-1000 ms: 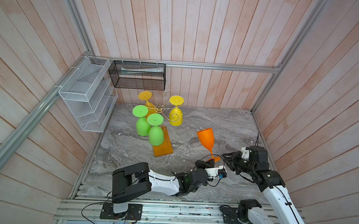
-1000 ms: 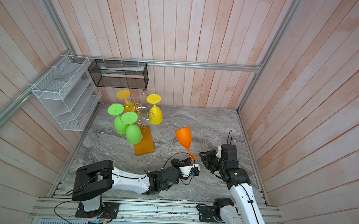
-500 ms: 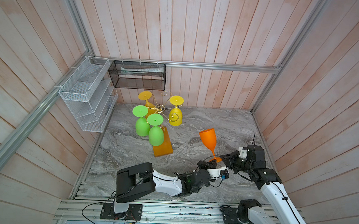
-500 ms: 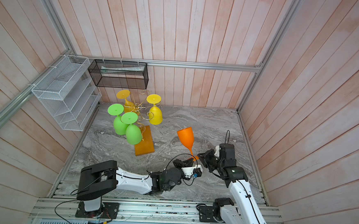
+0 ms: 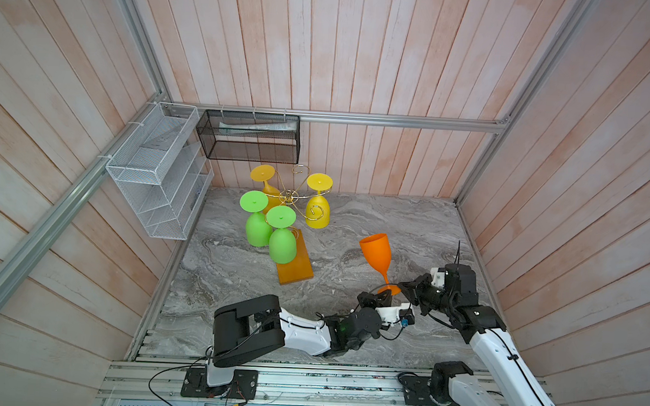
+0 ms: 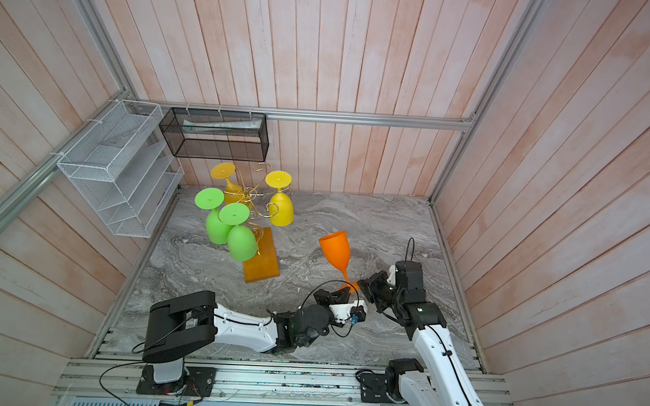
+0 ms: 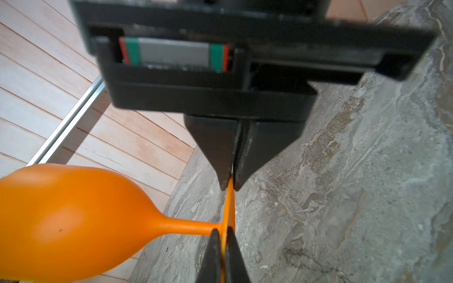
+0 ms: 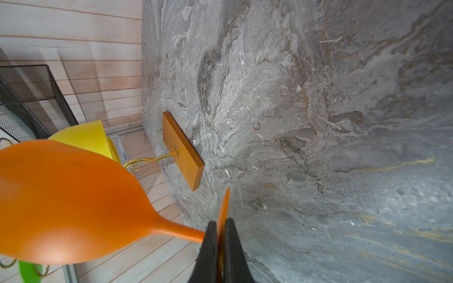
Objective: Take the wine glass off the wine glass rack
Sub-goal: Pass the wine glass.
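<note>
Handover above the worktop (image 5: pixel 422 233): the right pincer (image 8: pixel 221 225) has just clamped shut on the foot (image 7: pixel 229 208) of the orange wine glass (image 5: pixel 377 250), opposite the left pincer (image 7: pixel 222 235), which stays closed on the same disc. The glass is held nearly upright, well apart from the wine glass rack (image 5: pixel 291 199), where 2 green glasses (image 5: pixel 282 244) and 2 yellow glasses (image 5: pixel 317 213) hang. It is already off the rack. 1 second ago the right pincer was open beside the foot; the glass has barely moved.

Pink plank walls (image 5: pixel 363 59) (grey marbled floor (image 5: pixel 391 223))
</note>
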